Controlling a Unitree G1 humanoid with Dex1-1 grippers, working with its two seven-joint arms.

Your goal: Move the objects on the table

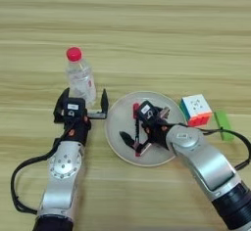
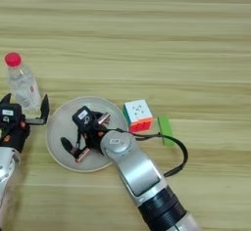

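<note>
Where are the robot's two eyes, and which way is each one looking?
Left eye view: sits on the head, looks down at the light-brown wooden table; shows both arms, left gripper in front of the clear plastic bottle with red cap.
Right eye view: same head, set a little rightward, also looking down; shows the right gripper over the round white plate, the left arm partly cut off.
Both share the small colourful puzzle cube, flat green rectangular block and red marker pen.
</note>
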